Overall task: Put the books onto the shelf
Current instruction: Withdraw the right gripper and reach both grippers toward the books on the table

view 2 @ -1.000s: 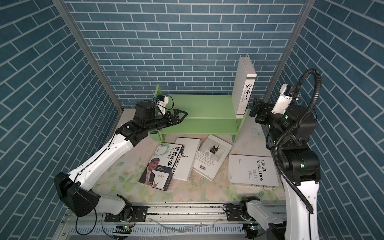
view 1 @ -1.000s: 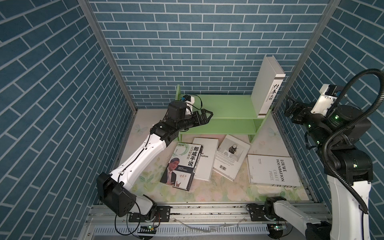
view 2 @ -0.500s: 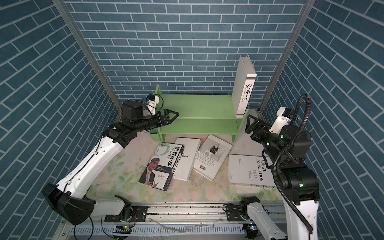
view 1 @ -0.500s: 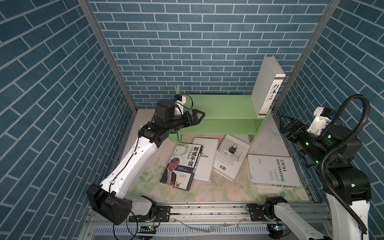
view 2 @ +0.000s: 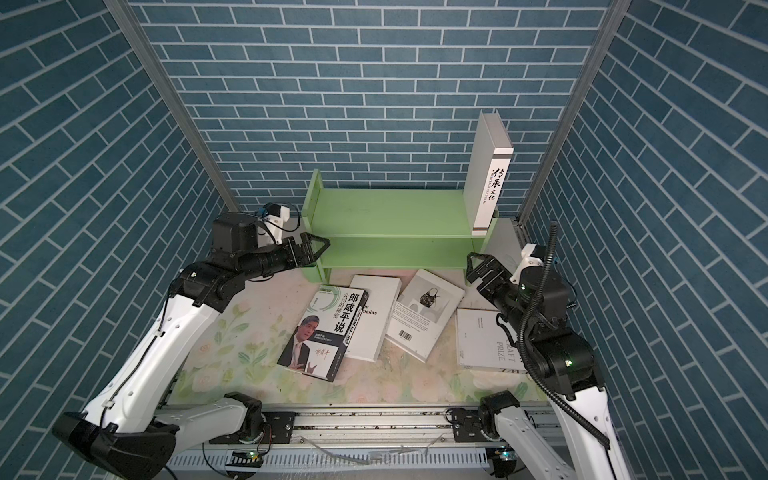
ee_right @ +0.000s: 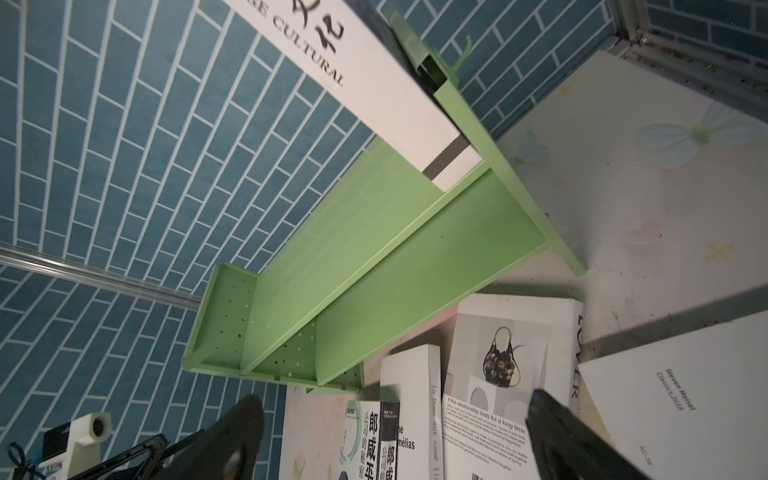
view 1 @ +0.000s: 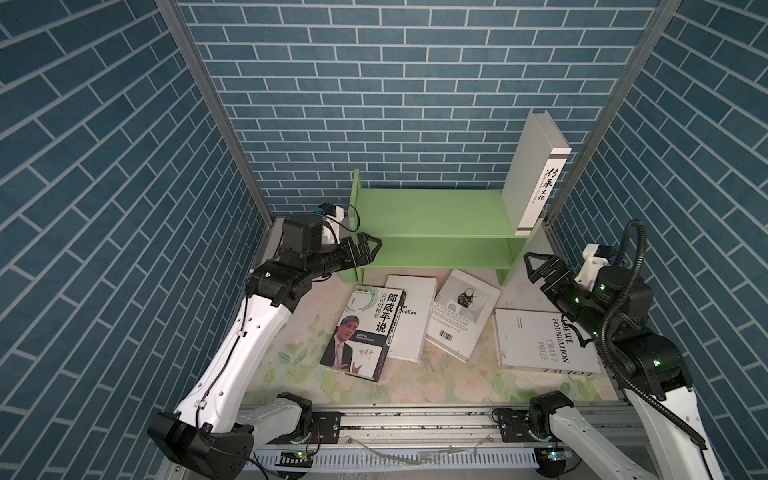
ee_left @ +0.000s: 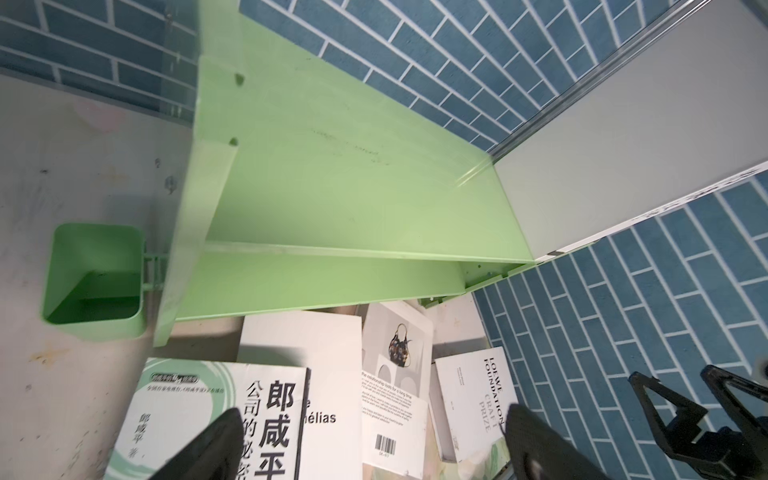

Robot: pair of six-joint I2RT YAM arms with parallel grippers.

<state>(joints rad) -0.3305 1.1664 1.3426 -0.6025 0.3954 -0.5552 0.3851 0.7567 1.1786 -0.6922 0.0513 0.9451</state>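
The title of the white book is partly covered by the portrait book. In a top view, the Loewe book is half hidden behind the right arm. The top of the tall book is cut off in the right wrist view.

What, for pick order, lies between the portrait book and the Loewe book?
Two books, in both top views: the plain white book, then the handbag-cover book.
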